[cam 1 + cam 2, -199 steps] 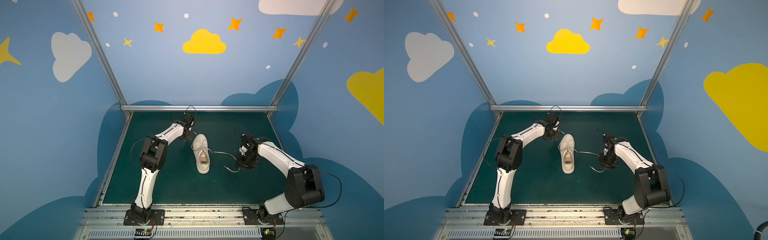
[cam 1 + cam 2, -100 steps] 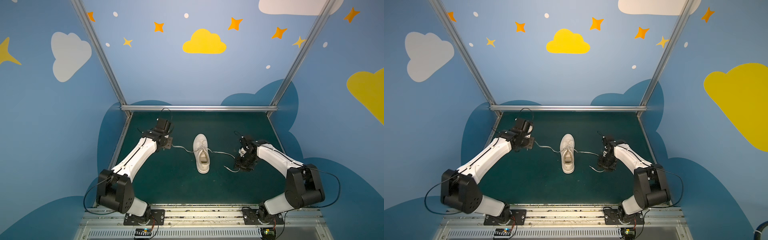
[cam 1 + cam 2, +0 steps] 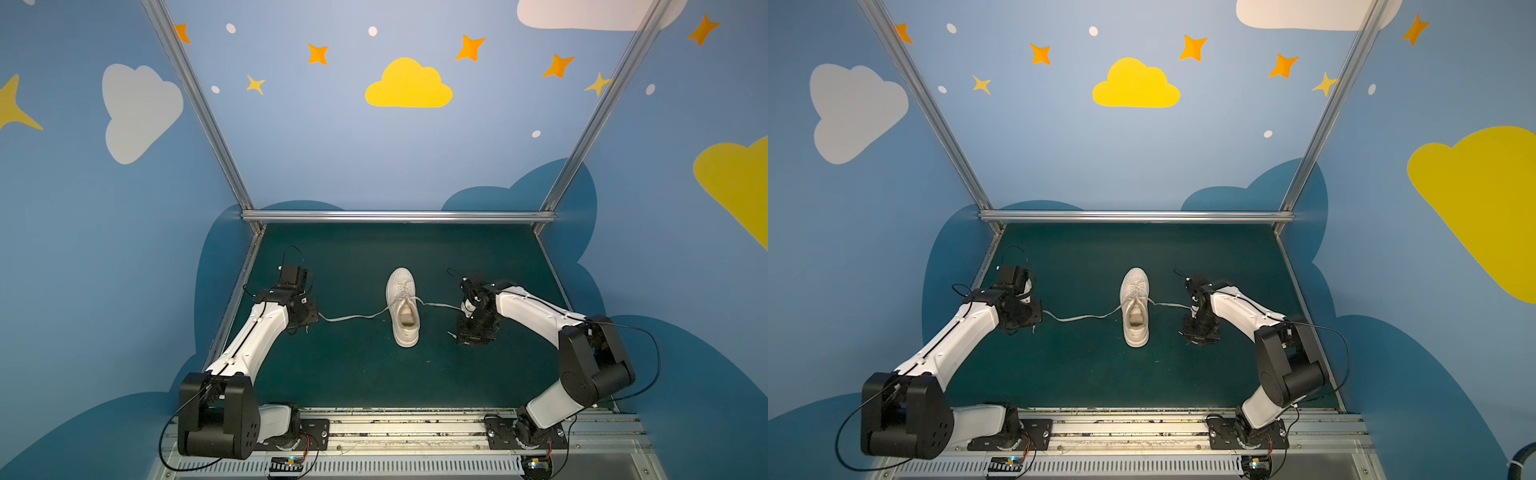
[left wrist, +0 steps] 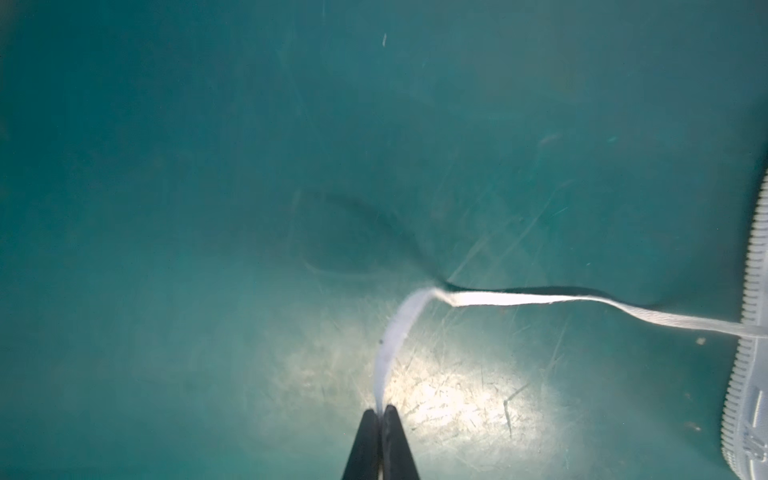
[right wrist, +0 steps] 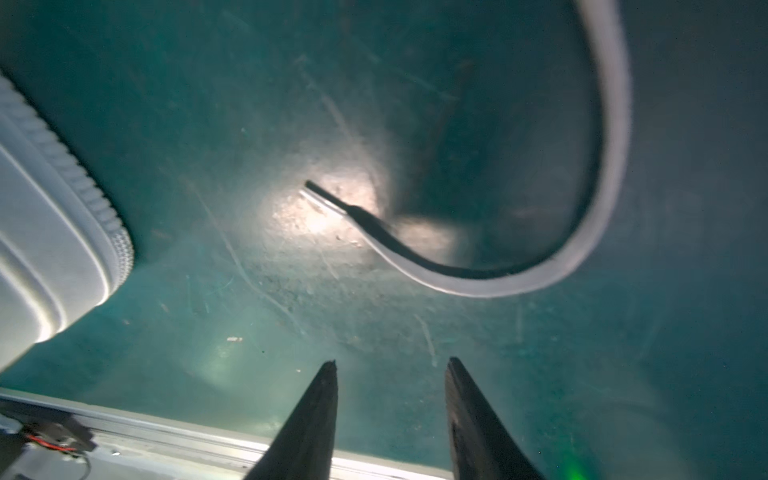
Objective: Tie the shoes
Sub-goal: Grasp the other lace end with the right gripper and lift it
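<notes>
Two laces run out sideways from the white sneaker (image 3: pixel 402 307), which stands near the middle of the green mat (image 3: pixel 353 374) in both top views, toe toward the back rail (image 3: pixel 395 216) and heel toward the front rail (image 3: pixel 415 426). The left lace (image 3: pixel 353 318) sags across the mat to the left gripper (image 4: pixel 380 411), whose jaws are pinched together on it. In the left wrist view the lace comes out right between the tips. That gripper sits about midway between the sneaker and the mat's left edge. The right lace (image 5: pixel 540 282) curls loose on the mat, its tip lying ahead of the right gripper (image 5: pixel 390 365). This gripper stands partly open with nothing between its jaws, low over the mat and near the sneaker's heel but apart from it. It is closer to the shoe than to the mat's right edge. Broad mat lies open between heel and front rail, and more between toe and back rail.
</notes>
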You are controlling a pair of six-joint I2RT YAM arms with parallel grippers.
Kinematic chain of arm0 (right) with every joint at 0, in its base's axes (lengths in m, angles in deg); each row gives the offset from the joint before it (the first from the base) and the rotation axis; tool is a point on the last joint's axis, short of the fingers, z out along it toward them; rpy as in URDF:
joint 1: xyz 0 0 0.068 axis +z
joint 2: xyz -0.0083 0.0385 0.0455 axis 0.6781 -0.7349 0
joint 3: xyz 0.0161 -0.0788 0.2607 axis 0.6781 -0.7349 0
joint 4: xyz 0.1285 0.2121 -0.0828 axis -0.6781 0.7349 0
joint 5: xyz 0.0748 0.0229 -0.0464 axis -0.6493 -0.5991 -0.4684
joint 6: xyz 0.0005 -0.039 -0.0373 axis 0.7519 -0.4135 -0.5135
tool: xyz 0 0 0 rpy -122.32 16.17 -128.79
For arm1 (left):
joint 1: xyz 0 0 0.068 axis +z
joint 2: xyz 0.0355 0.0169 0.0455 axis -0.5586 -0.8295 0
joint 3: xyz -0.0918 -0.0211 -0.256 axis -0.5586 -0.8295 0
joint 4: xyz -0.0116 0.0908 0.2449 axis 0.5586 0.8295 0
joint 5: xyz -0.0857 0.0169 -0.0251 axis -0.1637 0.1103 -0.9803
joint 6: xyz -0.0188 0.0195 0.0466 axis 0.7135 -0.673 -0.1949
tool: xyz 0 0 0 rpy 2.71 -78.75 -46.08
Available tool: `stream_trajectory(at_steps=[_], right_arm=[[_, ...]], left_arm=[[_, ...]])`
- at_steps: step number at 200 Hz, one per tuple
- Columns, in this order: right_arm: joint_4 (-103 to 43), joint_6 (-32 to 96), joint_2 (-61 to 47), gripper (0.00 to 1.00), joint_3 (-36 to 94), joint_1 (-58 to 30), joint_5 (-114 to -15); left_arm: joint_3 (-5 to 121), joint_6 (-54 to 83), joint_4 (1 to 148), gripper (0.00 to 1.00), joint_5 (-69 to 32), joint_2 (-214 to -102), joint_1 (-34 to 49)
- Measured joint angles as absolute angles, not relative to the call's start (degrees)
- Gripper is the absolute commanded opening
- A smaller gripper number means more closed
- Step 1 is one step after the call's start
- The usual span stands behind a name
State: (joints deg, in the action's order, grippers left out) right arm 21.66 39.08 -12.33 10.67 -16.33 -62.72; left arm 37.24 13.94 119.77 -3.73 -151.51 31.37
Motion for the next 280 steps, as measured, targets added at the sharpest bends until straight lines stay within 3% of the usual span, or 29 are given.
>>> stream_trajectory(at_steps=[22,68,154,201,246,280], right_arm=[[21.62,37.86,-14.75,0.45,12.49,-15.80,-61.10],[21.69,34.73,-17.42,0.40,15.02,-15.43,-58.78],[21.60,31.67,-24.33,0.26,18.63,-15.21,-58.59],[21.49,32.02,-24.65,0.00,18.63,-15.21,-59.64],[23.46,32.20,-22.51,0.00,19.70,-15.21,-60.10],[27.54,32.17,-18.34,0.00,28.36,-15.21,-60.14]], left_arm=[[36.70,15.16,119.57,0.38,-5.46,-153.04,31.72],[36.70,15.73,119.38,0.52,-6.90,-153.15,31.89],[38.31,15.88,119.16,0.57,-11.91,-153.15,31.98],[38.44,15.88,119.16,0.57,-13.55,-153.26,31.98],[39.73,15.86,118.96,0.57,-14.18,-153.94,31.98],[40.39,15.84,118.96,0.57,-14.81,-154.36,31.98]])
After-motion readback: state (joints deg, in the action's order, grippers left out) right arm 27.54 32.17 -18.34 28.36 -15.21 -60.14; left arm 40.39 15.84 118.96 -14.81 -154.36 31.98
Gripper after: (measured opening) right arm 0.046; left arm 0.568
